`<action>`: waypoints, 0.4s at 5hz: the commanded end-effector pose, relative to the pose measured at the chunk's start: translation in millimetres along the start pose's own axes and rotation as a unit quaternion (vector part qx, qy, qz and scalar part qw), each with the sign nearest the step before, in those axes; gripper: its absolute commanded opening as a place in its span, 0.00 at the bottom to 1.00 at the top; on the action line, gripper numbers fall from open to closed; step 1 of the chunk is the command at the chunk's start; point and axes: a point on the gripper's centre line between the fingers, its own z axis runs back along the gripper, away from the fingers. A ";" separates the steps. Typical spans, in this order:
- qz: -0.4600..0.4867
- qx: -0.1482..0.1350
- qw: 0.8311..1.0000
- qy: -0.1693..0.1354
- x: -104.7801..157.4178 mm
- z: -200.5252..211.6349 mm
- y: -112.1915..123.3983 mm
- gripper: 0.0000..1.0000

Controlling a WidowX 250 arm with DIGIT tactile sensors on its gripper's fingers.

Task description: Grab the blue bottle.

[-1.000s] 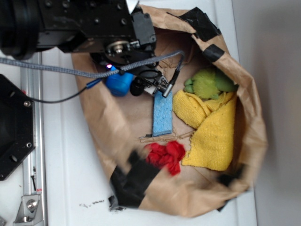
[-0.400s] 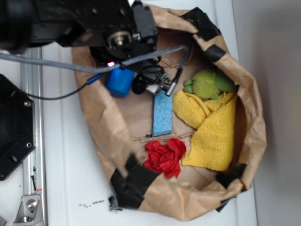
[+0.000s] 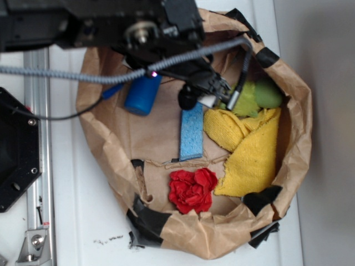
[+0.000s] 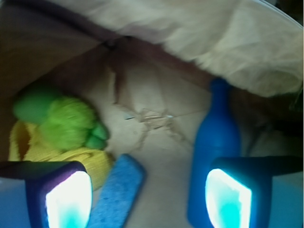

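White tabletop [image 3: 72,194] carries a brown paper bag [image 3: 111,160]; inside, at 10 o'clock, lies the blue bottle [image 4: 216,142]. My claw [image 4: 147,194] gapes, released. Smooth, stiff, probably light: I'd pinch its cylindrical body.

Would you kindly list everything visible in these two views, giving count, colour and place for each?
blue bottle: one, medium blue, lying in the upper left of the bag, partly under the arm; in the wrist view it lies by the right finger.
sponge: one, light blue, flat in the middle of the bag.
cloth: one, yellow, right side of the bag.
green soft thing: one, green, upper right, just above the cloth.
red crumpled thing: one, red, lower middle of the bag.
paper bag: one, brown with black tape patches, holding all of these.
table: one, white, under the bag.
gripper: one, open, dark fingers with glowing pads, above the bag floor between sponge and bottle.
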 end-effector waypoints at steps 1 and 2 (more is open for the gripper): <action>-0.002 0.018 1.000 -0.021 -13.8 -51.1 14.6 1.00; -0.004 0.016 1.000 -0.020 -13.9 -46.3 28.6 1.00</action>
